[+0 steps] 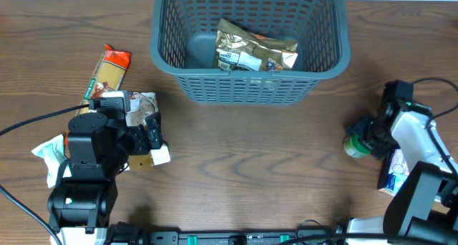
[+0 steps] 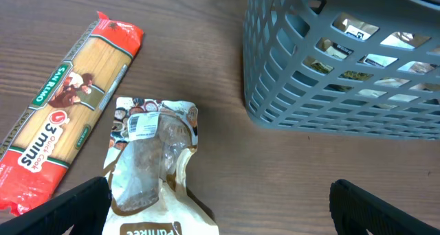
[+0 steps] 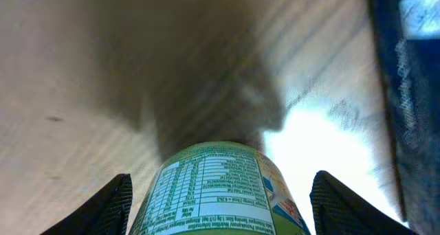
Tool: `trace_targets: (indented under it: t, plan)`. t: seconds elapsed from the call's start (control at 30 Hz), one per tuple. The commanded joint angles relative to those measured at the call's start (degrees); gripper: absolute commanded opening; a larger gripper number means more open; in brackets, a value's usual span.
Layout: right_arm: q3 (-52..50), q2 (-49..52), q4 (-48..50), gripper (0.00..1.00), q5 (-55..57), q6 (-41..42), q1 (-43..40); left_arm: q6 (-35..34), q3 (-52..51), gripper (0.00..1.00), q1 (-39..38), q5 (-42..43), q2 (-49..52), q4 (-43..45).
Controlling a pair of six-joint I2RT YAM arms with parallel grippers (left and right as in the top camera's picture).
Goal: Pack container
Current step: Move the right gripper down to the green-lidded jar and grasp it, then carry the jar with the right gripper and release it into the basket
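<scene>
**Overhead and wrist views: one claw down on a package, basket only part filled**

The container (image 1: 250,87) stands at the far middle of the counter (image 1: 243,173), well apart from both arms.

The left claw (image 2: 220,188) is spread wide over a limp clear-and-brown pouch (image 2: 155,159). The pouch lies nearer its left finger than its centre. If the claw closes here it may pinch only a loose fold, so the pouch could sag or slip on the way up. The spaghetti packet (image 1: 107,71) lies just beside the pouch and could be dragged along.

The right claw (image 3: 221,178) straddles a green-labelled can (image 3: 220,197), with a finger close to each side. I cannot tell whether the fingers are pressing on it. A round, smooth can may squirt out or tip if it is gripped off-centre. The blue-and-white box (image 1: 393,175) right beside it could also be knocked.

Either load must clear the thick rim. The can would also dent the foil pouch if it were dropped on it.

Count:
- One container.
- One thing inside it: a gold foil pouch (image 1: 254,51).
- Five packages on the counter: spaghetti, clear pouch, can, box, and one white-and-green packet (image 1: 49,153) at the near left.
</scene>
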Motion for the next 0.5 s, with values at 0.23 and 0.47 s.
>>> trace_targets:
  t: [0.23,0.47]
  plan:
    - [18.49,-6.12,-9.94,0.01,4.13,-4.39,1.29,0.96,0.92,0.98,-0.09,-0.26,-0.04,-0.15]
    - [40.63,-8.59,-18.27,0.01,5.46,-12.0,6.84,0.96,0.92,0.98,-0.09,-0.26,-0.04,-0.17]
